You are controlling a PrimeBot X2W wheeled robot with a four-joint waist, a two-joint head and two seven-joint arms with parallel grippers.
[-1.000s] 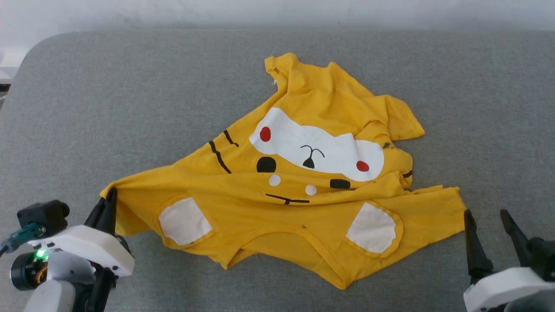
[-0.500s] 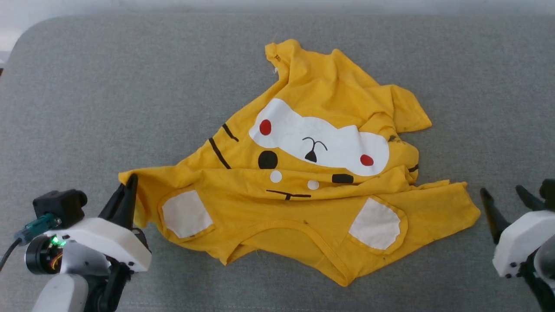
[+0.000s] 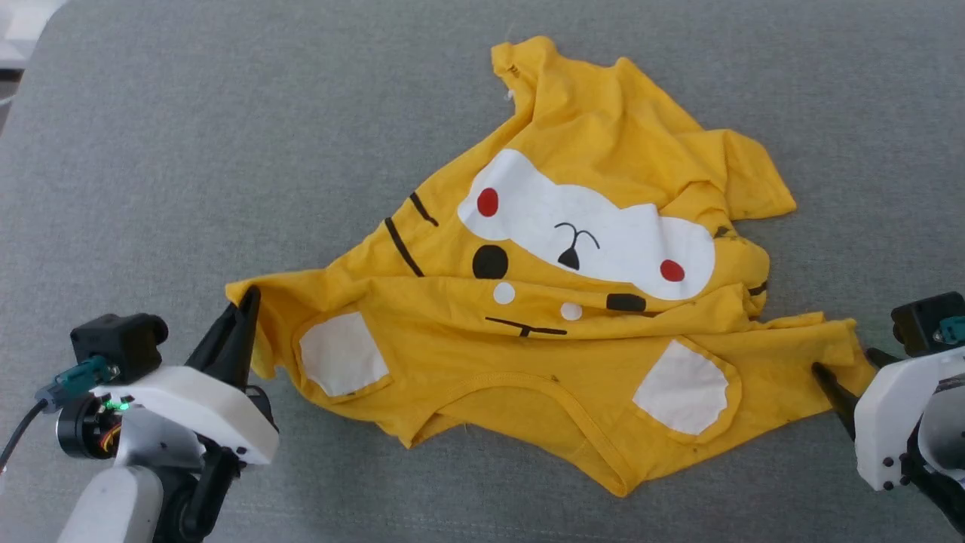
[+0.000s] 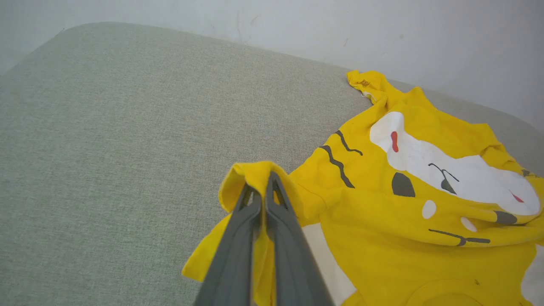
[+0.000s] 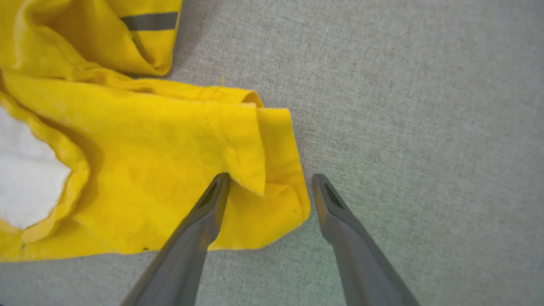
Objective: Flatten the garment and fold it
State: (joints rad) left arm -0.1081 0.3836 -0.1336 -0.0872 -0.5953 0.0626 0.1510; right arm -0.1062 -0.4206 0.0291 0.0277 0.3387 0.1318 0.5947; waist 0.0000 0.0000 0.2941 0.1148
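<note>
1. At the near-left part of the tabletop (image 3: 188, 136), the left hand (image 3: 250, 296) is closed tight on the left corner of the garment (image 3: 452, 347). Yellow cloth is pinched between its two fingers and folds over their tips.
2. Across the middle of the tabletop, the garment lies crumpled with its print side up, well apart from the left edge. One bunched end points toward the far edge. The curved neckline (image 3: 558, 386) faces the near edge.
3. A large white face print (image 3: 603, 234) with two red dots and black lines occupies the upper middle of the cloth. A horizontal fold runs just below it.
4. Two white patches sit nearer the near edge: the left patch (image 3: 343, 354) just beside the gripped corner, the right patch (image 3: 682, 386) near the garment's right corner.
5. At the near-right part of the tabletop, the right hand (image 5: 270, 176) stands with its fingers spread wide and grips nothing. Its fingers straddle the garment's right corner: one finger lies over the yellow cloth, the other over bare tabletop just beside the hem.
</note>
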